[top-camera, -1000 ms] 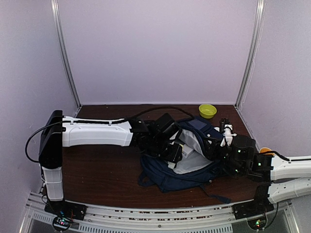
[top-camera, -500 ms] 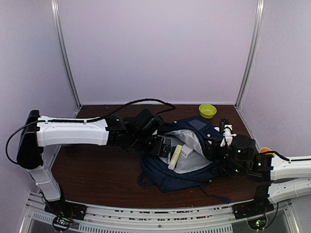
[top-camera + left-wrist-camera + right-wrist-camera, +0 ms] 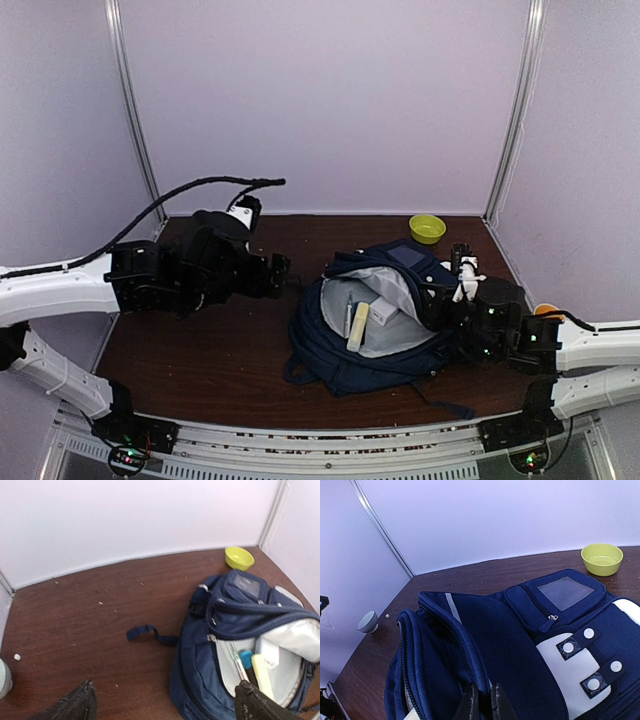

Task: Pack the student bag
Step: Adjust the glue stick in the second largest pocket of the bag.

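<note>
The student bag point(image 3: 340, 355) lies on the table, navy with grey lining, its mouth held open. Inside it lie a pale yellow stick point(image 3: 358, 326) and a white box point(image 3: 382, 312). My right gripper point(image 3: 443, 300) is shut on the bag's upper opening edge; the right wrist view shows both fingers pinching the navy fabric point(image 3: 484, 706). My left gripper point(image 3: 278, 268) is open and empty, left of the bag and apart from it. In the left wrist view the bag point(image 3: 200, 670) shows the yellow stick point(image 3: 262, 672), a blue-capped item point(image 3: 246, 659) and a pen inside.
A yellow bowl point(image 3: 427, 228) stands at the back right, behind the bag. A small pale cup point(image 3: 367, 621) stands on the table at the left. A loose navy strap point(image 3: 147, 632) lies left of the bag. The walls close in on both sides.
My left arm has drawn out of the bag and swung back to the left, leaving the yellow stick inside. The right gripper has kept its hold on the bag's edge.
</note>
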Controlling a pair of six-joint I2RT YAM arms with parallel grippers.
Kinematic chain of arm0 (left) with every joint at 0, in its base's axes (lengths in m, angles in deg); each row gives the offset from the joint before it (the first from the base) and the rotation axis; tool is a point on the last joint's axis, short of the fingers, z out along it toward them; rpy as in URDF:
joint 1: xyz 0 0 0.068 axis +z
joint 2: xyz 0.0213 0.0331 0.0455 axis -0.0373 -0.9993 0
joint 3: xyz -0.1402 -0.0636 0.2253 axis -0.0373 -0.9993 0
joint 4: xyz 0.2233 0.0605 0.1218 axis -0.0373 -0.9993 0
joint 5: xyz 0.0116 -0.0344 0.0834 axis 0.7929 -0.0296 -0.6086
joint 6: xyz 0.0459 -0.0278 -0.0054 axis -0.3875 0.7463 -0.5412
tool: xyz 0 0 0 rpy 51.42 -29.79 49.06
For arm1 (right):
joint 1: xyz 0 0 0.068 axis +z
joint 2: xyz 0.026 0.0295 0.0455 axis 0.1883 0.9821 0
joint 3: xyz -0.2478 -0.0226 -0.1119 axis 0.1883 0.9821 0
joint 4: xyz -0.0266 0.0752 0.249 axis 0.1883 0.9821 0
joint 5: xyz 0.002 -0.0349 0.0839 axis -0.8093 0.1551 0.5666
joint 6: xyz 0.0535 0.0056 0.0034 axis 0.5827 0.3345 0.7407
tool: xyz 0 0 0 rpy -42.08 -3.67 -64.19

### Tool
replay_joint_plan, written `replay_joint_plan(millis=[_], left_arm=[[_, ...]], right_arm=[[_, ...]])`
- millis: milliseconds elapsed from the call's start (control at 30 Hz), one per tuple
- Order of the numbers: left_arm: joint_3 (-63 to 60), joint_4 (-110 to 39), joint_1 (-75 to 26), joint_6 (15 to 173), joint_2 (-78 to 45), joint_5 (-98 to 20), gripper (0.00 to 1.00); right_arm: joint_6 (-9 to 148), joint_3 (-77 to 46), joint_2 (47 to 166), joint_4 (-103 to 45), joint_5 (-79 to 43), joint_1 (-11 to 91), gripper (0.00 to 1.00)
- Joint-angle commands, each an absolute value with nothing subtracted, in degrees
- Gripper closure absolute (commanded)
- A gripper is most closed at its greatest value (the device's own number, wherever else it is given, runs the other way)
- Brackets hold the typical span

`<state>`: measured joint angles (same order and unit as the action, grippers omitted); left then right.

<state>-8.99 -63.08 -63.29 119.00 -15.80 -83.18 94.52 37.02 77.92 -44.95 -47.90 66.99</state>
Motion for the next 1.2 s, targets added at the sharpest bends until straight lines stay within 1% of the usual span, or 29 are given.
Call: replay_joint_plan(millis=[0,33,100,200,367,500,700,833,933,1033,1167], left_arm=[[-13.4,-53.9,-62.2,111.8,-13.4,-99.1,0.02],[-14.2,-52.7,-61.3,109.4,-13.2,-97.8,0.02],[-14.4,-51.9,-58.4,105.0,-13.1,-89.5,0.03],[-14.1,-51.1,-54.3,99.0,-13.2,-74.9,0.13],[-17.4,-45.4,-51.0,88.3,-13.1,-53.2,0.15],[-18.9,-44.5,-47.6,84.2,-14.6,-43.1,0.21],[-18.5,-42.3,-43.2,84.0,-19.4,-38.0,0.24],[-17.2,-39.9,-41.9,82.7,-24.5,-34.9,0.32],[-15.5,-38.5,-40.0,81.8,-28.3,-30.1,0.36],[-12.8,-39.4,-39.2,79.3,-31.6,-27.9,0.39],[-8.7,-43.3,-38.9,76.3,-35.9,-26.9,0.45]], right_arm=[[95.5,35.9,78.9,-42.4,-52.4,65.9,1.00],[95.5,35.8,79.0,-42.3,-52.4,65.8,1.00],[95.5,35.8,79.0,-42.2,-52.4,65.8,1.00],[95.6,35.8,79.0,-42.2,-52.5,65.8,1.00],[95.5,35.5,79.3,-42.1,-52.4,65.8,1.00],[95.6,35.6,79.1,-42.0,-52.5,65.8,1.00],[95.6,35.7,79.1,-42.2,-52.4,65.9,1.00],[95.6,35.8,79.0,-42.2,-52.6,65.8,1.00],[95.6,35.8,78.9,-42.2,-52.5,65.8,1.00],[95.7,35.8,78.9,-42.1,-52.5,65.8,1.00],[95.7,35.7,79.0,-42.2,-52.6,65.8,1.00]])
